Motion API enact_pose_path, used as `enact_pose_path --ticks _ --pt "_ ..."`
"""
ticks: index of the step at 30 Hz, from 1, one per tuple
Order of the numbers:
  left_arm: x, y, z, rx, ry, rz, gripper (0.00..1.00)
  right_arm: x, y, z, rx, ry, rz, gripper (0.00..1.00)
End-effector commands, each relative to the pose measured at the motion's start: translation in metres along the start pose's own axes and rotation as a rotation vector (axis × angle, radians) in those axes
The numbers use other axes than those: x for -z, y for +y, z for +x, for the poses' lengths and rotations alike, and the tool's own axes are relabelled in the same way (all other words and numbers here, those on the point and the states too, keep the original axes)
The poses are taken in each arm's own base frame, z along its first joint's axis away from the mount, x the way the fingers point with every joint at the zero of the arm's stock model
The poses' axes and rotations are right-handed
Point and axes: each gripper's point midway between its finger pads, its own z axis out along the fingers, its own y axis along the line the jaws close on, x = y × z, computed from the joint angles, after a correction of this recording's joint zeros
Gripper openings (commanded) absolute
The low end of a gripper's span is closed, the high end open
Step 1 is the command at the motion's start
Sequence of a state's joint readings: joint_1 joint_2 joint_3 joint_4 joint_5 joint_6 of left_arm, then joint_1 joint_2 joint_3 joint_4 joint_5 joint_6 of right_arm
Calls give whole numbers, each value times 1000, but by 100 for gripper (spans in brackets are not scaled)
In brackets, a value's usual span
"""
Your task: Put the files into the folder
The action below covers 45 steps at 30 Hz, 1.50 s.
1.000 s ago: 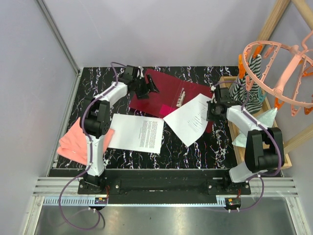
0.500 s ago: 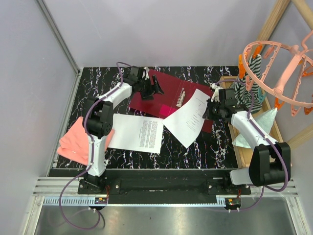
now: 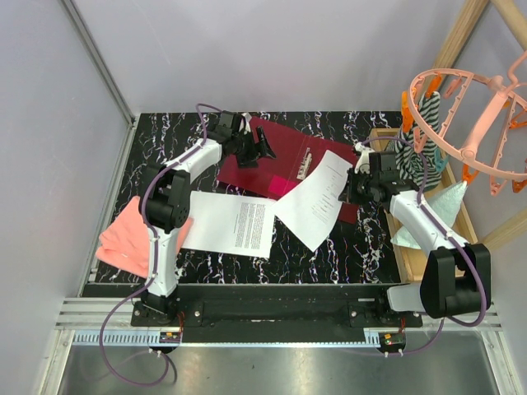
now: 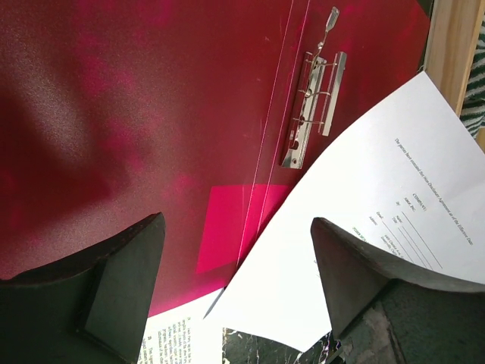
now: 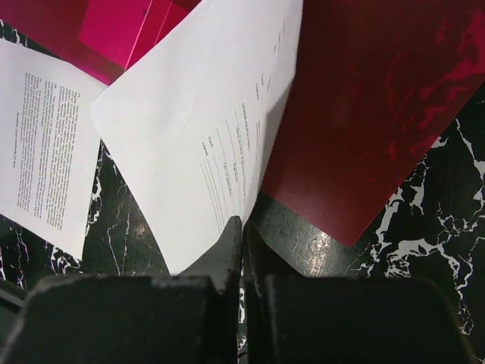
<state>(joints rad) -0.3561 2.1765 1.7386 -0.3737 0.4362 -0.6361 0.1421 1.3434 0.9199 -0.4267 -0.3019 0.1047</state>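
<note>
The crimson folder (image 3: 284, 160) lies open at the back middle of the table, its metal clip (image 4: 312, 110) showing. My right gripper (image 3: 356, 183) is shut on the right edge of a white printed sheet (image 3: 317, 197), which hangs tilted over the folder's right half; it also shows in the right wrist view (image 5: 201, 129). A second sheet (image 3: 230, 222) lies flat in front of the folder. My left gripper (image 3: 257, 148) is open and empty above the folder's left half (image 4: 136, 114).
A pink folded cloth (image 3: 119, 234) lies at the left edge under the left arm. A wooden tray (image 3: 428, 230) with striped and pale cloths stands at the right. An orange hanger rack (image 3: 469, 123) overhangs the back right corner.
My right gripper has lifted the sheet a little higher, tilting it more upright over the folder. My left gripper moved slightly right, then held still.
</note>
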Motion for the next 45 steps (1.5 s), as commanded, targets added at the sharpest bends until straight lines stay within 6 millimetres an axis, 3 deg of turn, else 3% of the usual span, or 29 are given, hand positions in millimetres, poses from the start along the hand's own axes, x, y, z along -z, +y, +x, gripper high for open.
enact_pose_path --ticks 1,25,35,45 --pt "8 -16 -13 -44 -38 35 81 -1 6 -26 30 -68 -23 0" --pt "11 -19 -11 -67 -29 47 82 -41 -22 -26 -54 4 83 0" --pt "17 -22 -3 -83 -16 51 83 -71 -54 -40 -33 58 190 1" --pt "23 -24 1 -95 -15 56 83 -82 -91 -62 -20 83 264 0"
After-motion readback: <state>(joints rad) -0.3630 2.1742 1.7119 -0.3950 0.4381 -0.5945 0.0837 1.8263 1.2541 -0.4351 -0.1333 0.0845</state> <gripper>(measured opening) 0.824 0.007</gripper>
